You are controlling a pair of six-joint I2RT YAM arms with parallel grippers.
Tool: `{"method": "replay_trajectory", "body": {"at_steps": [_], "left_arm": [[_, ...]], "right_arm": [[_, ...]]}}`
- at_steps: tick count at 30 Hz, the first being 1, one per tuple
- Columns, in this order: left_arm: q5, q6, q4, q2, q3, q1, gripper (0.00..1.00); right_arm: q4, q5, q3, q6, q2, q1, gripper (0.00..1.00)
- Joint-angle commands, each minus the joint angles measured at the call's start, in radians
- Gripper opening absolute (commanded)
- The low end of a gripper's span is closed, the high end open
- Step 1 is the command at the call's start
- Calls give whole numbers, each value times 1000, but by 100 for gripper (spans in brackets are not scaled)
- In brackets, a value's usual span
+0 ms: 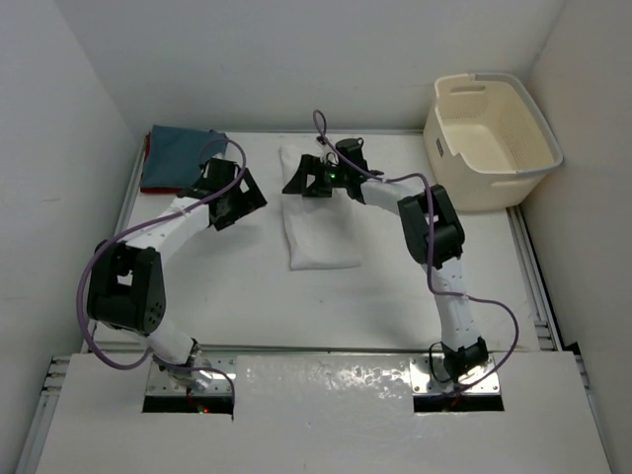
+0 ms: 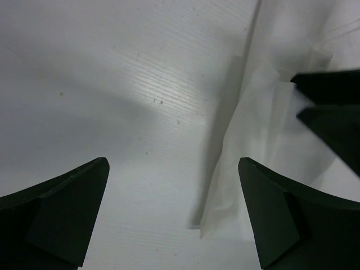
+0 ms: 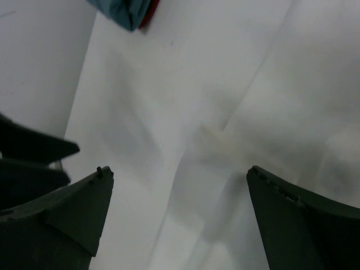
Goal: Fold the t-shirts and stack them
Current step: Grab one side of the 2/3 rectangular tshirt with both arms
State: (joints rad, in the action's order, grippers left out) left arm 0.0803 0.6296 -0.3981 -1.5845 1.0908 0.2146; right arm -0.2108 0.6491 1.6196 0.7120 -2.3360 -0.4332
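White t-shirt [image 1: 318, 232], folded flat; left fingers [image 2: 62, 219] spread empty just beside it, right fingers [image 3: 67, 216] spread empty above it.

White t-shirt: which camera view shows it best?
Top external: nearly the whole folded white t-shirt lies in frame, only its far end hidden under the right end effector. Left wrist catches just one edge; right wrist, a close patch of cloth.

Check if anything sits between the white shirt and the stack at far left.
Only the open left gripper, above the table between the white shirt and the blue-grey shirt topping the stack. No other object shows there.
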Motion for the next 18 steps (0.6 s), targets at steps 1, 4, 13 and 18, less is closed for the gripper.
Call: {"method": "replay_trajectory", "body": {"at_steps": [1, 4, 13, 18], "left_arm": [[-10, -31, 5, 61, 0, 3, 100], [-36, -54, 8, 75, -8, 3, 100], [-225, -94, 96, 107, -114, 49, 100], [-238, -94, 140, 93, -166, 146, 100]], "right_arm": [[69, -65, 187, -45, -90, 25, 99], [105, -84, 265, -52, -129, 45, 99], [298, -244, 347, -267, 38, 77, 99], [352, -325, 52, -330, 283, 116, 99]]}}
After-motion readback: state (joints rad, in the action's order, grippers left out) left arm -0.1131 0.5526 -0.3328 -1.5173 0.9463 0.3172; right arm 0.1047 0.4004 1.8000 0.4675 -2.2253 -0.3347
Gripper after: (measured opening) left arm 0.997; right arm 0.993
